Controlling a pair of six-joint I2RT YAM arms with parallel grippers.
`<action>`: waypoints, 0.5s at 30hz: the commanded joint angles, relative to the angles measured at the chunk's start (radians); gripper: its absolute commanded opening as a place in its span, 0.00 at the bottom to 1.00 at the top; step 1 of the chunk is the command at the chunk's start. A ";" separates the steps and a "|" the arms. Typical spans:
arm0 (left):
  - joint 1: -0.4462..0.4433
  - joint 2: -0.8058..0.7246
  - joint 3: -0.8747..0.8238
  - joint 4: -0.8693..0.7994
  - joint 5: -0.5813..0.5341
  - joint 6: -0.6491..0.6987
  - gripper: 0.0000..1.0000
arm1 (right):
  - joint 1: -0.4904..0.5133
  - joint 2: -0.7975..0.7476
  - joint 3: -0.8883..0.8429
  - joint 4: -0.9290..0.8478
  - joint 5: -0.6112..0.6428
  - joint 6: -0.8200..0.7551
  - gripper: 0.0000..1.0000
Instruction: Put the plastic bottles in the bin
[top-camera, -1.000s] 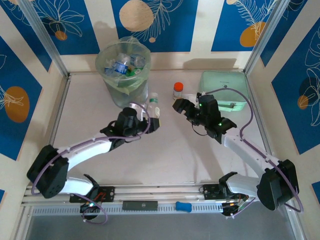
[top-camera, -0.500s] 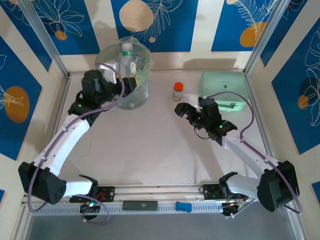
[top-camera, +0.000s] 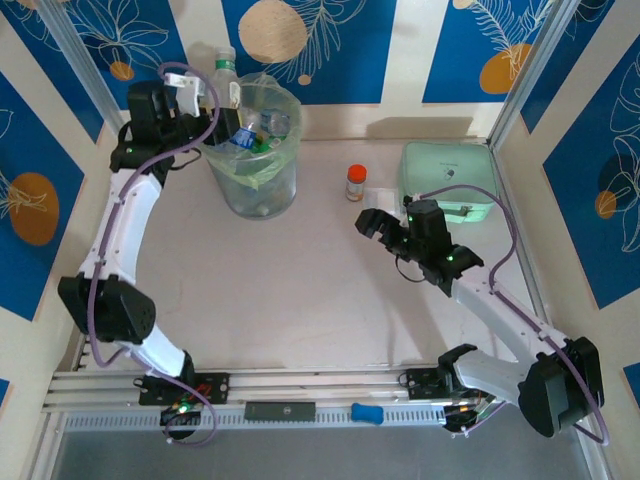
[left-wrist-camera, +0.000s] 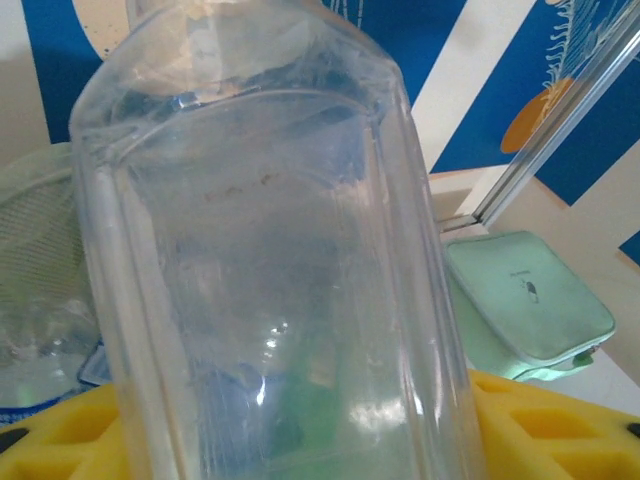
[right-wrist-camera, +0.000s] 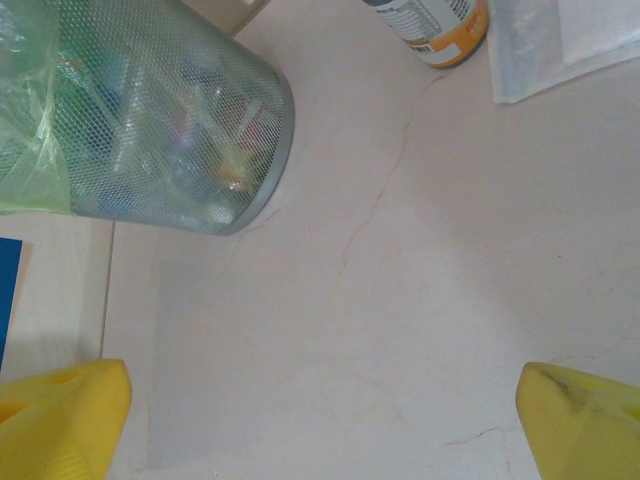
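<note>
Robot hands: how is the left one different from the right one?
The left hand grips a clear bottle; the right hand is open and holds nothing. The left hand is raised beside the rim of the bin; the right hand hangs over the table, away from the bin. Both have yellow fingers.

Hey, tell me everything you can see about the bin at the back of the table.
The bin is a tall round basket with grey wire-mesh walls, lined with a thin pale-green bag whose edge folds over the rim. It stands upright on the table at the far left, near the back wall. It holds a heap of bottles, some blue-labelled, some green. The left gripper holds a clear bottle beside its left rim; whether either touches the bag is unclear.
</note>
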 joint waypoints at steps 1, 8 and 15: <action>0.041 0.066 0.090 -0.143 0.066 0.079 0.53 | -0.011 -0.030 -0.028 -0.027 0.020 -0.020 0.99; 0.063 0.171 0.153 -0.221 -0.001 0.121 0.53 | -0.029 -0.062 -0.030 -0.051 0.028 -0.027 0.99; 0.063 0.224 0.190 -0.280 -0.051 0.146 0.62 | -0.039 -0.070 -0.032 -0.051 0.022 -0.017 0.99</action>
